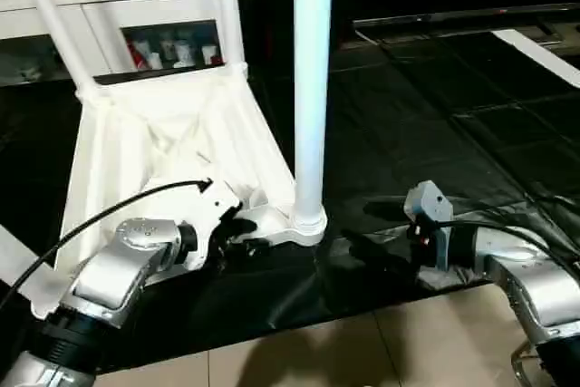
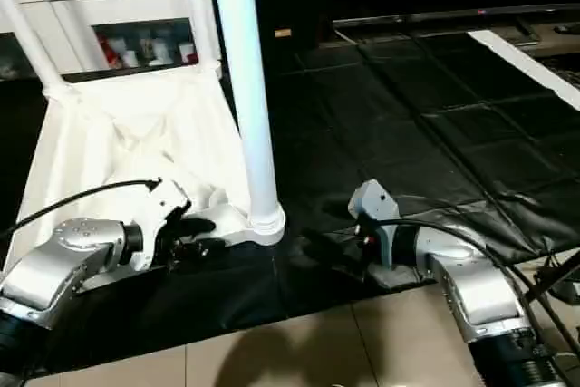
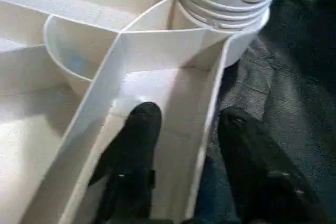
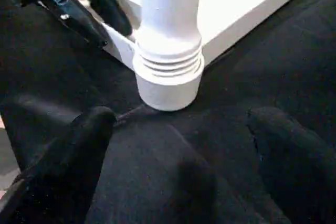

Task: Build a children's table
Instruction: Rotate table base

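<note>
Nearest the robot, a strip of tan floor tile (image 1: pixel 381 342) shows at 6 o'clock, and both silver forearms reach forward over a black mat (image 1: pixel 453 115).

At about 7 o'clock the left gripper (image 1: pixel 237 235) sits at the near edge of the upturned table top (image 1: pixel 163 142). In the left wrist view its fingers (image 3: pixel 134 150) straddle the outer rim wall of the table top: one finger lies inside a ribbed compartment, the other outside over the mat. They stand slightly apart on either side of the wall, not yet closed on it.

At about 5 o'clock the right gripper (image 1: pixel 362 256) lies low on the mat, just beside the near corner socket (image 1: pixel 306 224) but apart from it. In the right wrist view its fingers (image 4: pixel 79 150) are spread wide and hold nothing, with the socket and its ribbed collar between and beyond them.

In that socket a white leg (image 1: pixel 313 79) stands upright, rising toward 12 o'clock out of the picture. The table top lies underside up on the mat, stretching from the centre toward 10 o'clock.

Farther off, two more legs (image 1: pixel 54 24) rise from its far corners. Behind them, at 11 o'clock, stands a white cabinet (image 1: pixel 136 6) with small items behind glass.
</note>
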